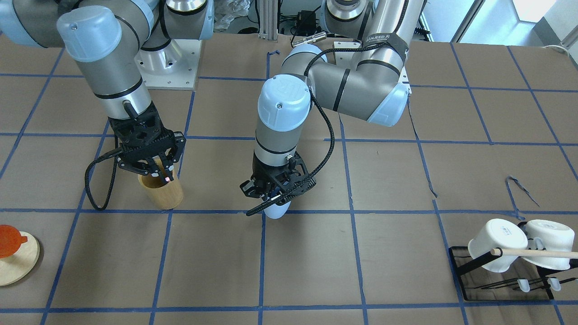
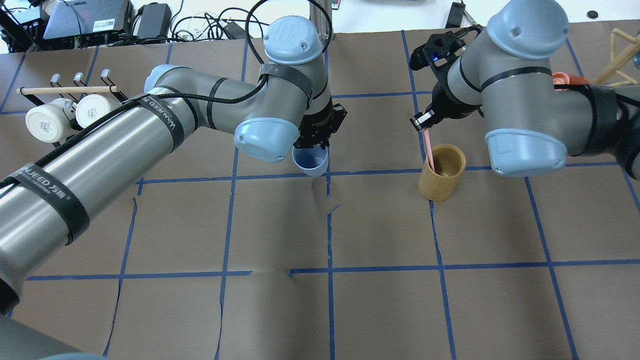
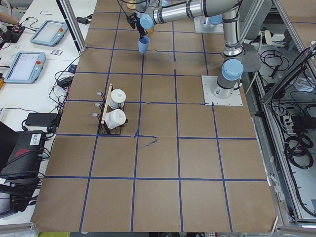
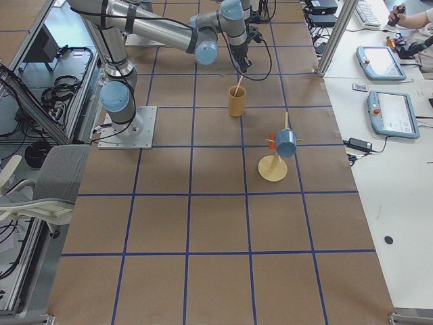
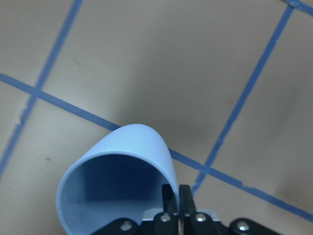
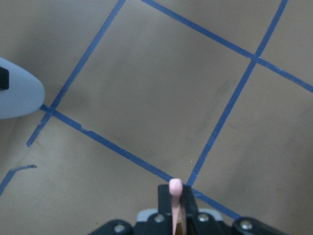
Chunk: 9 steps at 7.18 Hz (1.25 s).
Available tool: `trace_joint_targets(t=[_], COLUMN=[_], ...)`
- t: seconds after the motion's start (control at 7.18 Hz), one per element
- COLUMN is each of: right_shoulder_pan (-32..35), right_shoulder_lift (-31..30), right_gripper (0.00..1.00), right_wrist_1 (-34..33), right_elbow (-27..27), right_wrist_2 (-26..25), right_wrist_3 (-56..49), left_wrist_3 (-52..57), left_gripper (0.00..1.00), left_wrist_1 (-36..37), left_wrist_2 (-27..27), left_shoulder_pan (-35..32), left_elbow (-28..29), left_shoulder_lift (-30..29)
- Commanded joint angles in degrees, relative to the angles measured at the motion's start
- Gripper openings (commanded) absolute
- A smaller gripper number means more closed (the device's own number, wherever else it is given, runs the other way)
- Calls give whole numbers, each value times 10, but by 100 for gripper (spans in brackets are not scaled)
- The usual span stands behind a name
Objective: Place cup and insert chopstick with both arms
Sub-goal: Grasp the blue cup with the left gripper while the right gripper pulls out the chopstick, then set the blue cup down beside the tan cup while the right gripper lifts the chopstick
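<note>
My left gripper is shut on the rim of the light blue cup, near the middle of the table by a blue tape crossing. In the left wrist view the fingers pinch the wall of the cup, which tilts; I cannot tell if it touches the table. It also shows in the front view. My right gripper is shut on the top of the pink chopstick. The stick's lower end is inside a tan wooden cylinder holder, which also shows in the front view.
A black rack with two white mugs and a long wooden rod stands at the table's left end. A round wooden stand with an orange piece is at the right end, by a darker blue cup.
</note>
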Motion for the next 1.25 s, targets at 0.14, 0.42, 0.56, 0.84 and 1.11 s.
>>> trace_joint_targets(t=[0.14,0.42,0.56,0.84,1.11], right_shoulder_pan=[-3,-5,-5,-4,-1], right_shoulder_lift=[-5,-11,-18,-19,-28], right_gripper=[14,14,13,14,14], right_wrist_1=[6,7,8,57,95], right_elbow=[-22,-24,-29,-91,-150], right_wrist_2=[-6,-11,-13,-10,-4], right_wrist_3=[1,1,1,1,1], left_wrist_3=[-20,-20,-12,96,180], left_gripper=[41,100,100,100,100], left_wrist_1=[-3,-2,4,-25,-173], left_wrist_2=[-23,-24,-22,15,19], left_shoulder_pan=[-3,-3,-1,9,20], left_elbow=[7,9,16,66,101], left_shoulder_lift=[-13,-16,-10,7,64])
